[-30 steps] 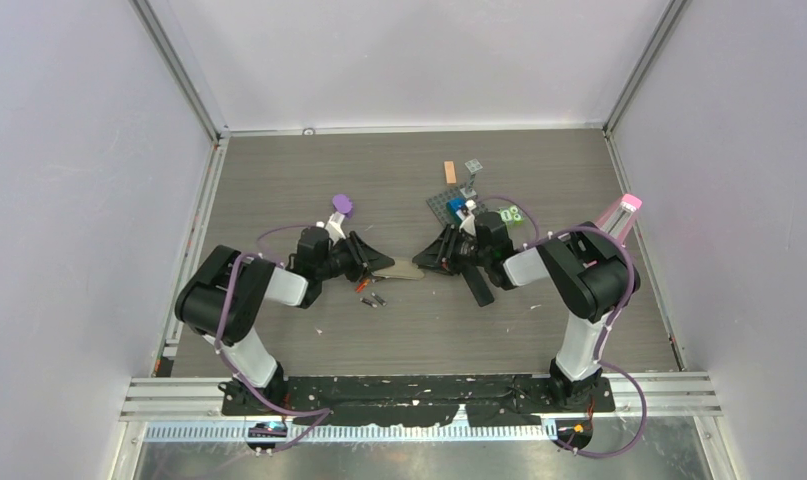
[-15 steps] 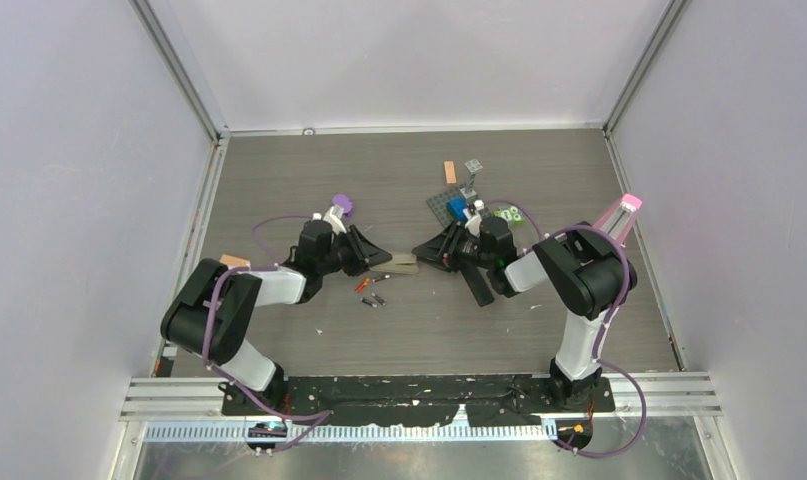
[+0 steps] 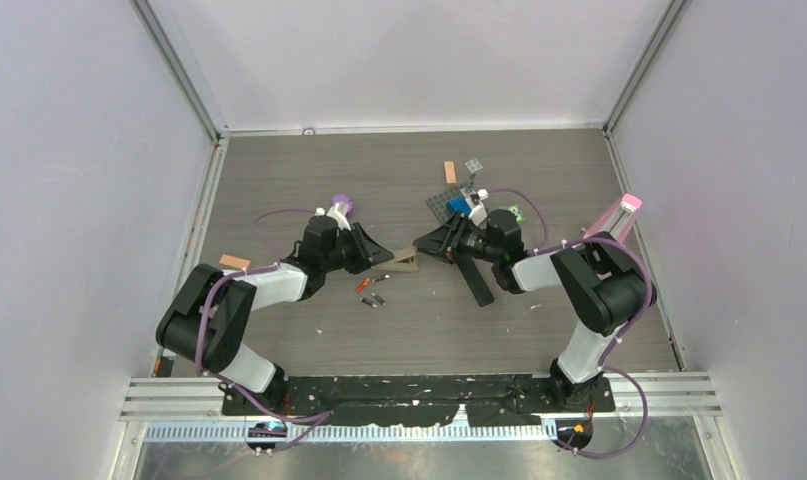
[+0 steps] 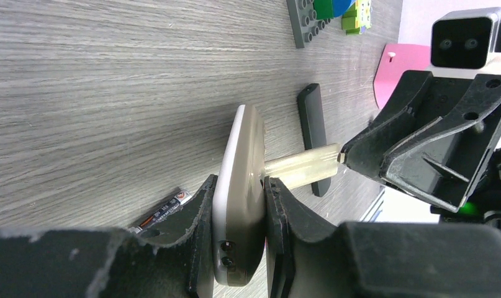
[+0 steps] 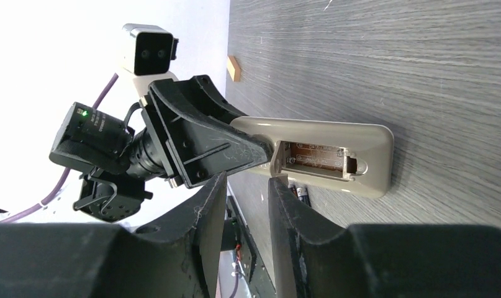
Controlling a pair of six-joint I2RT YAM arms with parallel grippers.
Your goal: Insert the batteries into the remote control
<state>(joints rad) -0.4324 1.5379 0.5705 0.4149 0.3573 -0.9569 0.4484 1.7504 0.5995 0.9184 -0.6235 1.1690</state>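
Note:
My left gripper (image 3: 382,257) (image 4: 238,181) is shut on the narrow end of the beige remote control (image 3: 405,261) (image 4: 240,155), holding it on edge just above the table. The remote's battery bay (image 5: 316,158) is open and empty, facing my right gripper (image 3: 436,244) (image 5: 246,181). The right jaws stand apart with nothing between them. A pale strip (image 4: 303,166) sticks out from the remote to the right fingertips. An orange-red battery (image 3: 363,285) and dark batteries (image 3: 377,298) (image 4: 166,208) lie on the table under the remote.
A slim black bar (image 3: 476,280) (image 4: 313,133) lies right of the remote. A grey brick plate (image 3: 445,206) with coloured bricks, an orange block (image 3: 449,171), a purple piece (image 3: 341,204), a pink object (image 3: 623,213) and a wooden block (image 3: 234,262) lie around.
The left gripper has lifted the remote and turned it on edge, moving it slightly away from the bases. The right gripper has shifted farther back and right. The wooden block is uncovered.

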